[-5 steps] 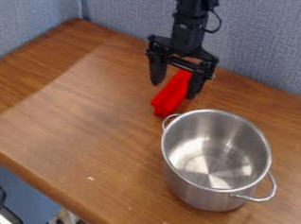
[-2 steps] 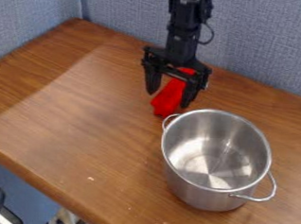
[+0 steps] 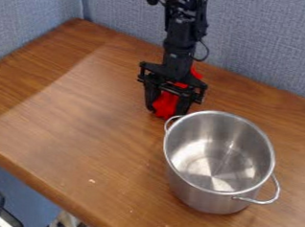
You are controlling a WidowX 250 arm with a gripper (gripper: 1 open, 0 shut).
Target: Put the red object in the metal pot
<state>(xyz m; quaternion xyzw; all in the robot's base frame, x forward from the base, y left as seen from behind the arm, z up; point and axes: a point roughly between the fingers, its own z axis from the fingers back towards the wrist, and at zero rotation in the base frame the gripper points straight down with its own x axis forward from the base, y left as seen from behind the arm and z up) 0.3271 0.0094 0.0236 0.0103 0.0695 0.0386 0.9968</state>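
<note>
Soft, light, matte-looking red object (image 3: pixel 165 102) at the metal pot's (image 3: pixel 219 159) eleven o'clock suits a mid-length pinch; end effector (image 3: pixel 169 94) straddles it, jaws narrowing, grip unconfirmed.

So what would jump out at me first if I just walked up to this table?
Probably the shiny metal pot near the front right of the wooden table, empty inside. Just behind it, a black pincer hangs straight down from the arm, its fingers on either side of a bright red object lying on the wood close to the pot's rim.
</note>
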